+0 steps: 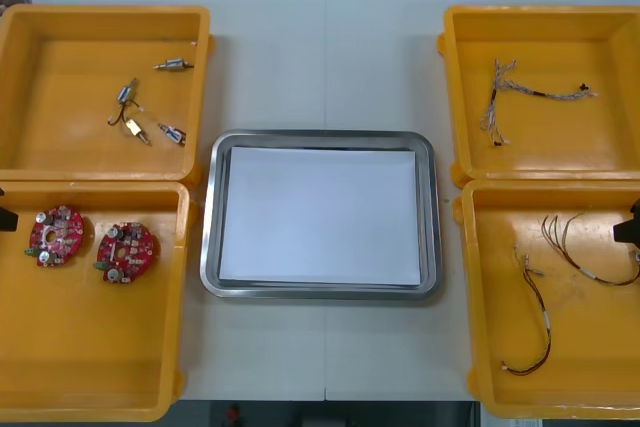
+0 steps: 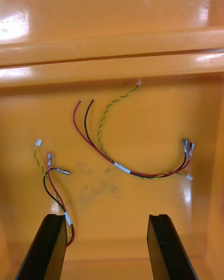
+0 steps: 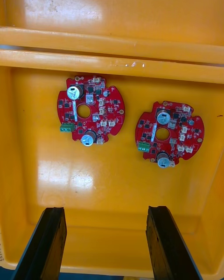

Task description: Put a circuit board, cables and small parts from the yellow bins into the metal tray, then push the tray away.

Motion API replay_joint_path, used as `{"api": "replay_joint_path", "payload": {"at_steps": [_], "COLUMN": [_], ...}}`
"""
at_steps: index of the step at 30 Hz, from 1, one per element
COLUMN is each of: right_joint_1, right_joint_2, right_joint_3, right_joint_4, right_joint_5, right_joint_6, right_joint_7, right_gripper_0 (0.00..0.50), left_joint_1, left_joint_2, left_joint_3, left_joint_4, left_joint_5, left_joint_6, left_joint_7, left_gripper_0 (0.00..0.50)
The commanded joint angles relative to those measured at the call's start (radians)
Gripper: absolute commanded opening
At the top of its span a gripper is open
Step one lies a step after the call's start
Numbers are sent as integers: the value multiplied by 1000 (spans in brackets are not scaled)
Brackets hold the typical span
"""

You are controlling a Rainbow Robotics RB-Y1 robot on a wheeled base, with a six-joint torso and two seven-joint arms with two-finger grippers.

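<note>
Circuit boards (image 3: 90, 109), two round red ones, lay flat and apart on the floor of the near left bin (image 1: 90, 347), components upward, so either looked easy to take from above. The left gripper (image 3: 105, 242) hung over that bin with its fingers spread wide and nothing between them, short of both boards. Over the near right bin (image 1: 590, 377) the right gripper (image 2: 105, 247) was likewise open and empty above two red-and-yellow cables (image 2: 121, 168), one running close beside a finger. The metal tray (image 1: 320, 136), white inside, sat between the bins with nothing loaded. Farther off, small metal parts (image 1: 173, 64) lay scattered in the far left bin (image 1: 50, 137) and a twisted cable (image 1: 545, 94) in the far right bin (image 1: 570, 147). Bin walls seemed the only obstacle; loose cables might snag.
</note>
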Motion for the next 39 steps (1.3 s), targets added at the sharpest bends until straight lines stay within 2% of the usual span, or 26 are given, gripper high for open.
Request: {"api": "replay_joint_path", "payload": {"at_steps": [1, 39], "right_joint_1": [12, 12], "right_joint_2": [-39, -39], "right_joint_3": [3, 3], "right_joint_4": [-8, -8], "right_joint_5": [-1, -1], "right_joint_6": [3, 3], "right_joint_7": [6, 6], "right_gripper_0": [500, 500], "left_joint_1": [14, 14], "left_joint_2": [44, 44], "left_joint_3": [31, 31], "left_joint_4": [-23, -23], "left_joint_5": [-9, -9], "left_joint_6": [6, 6], "left_joint_7": [-30, -30], "left_gripper_0": [500, 500]}}
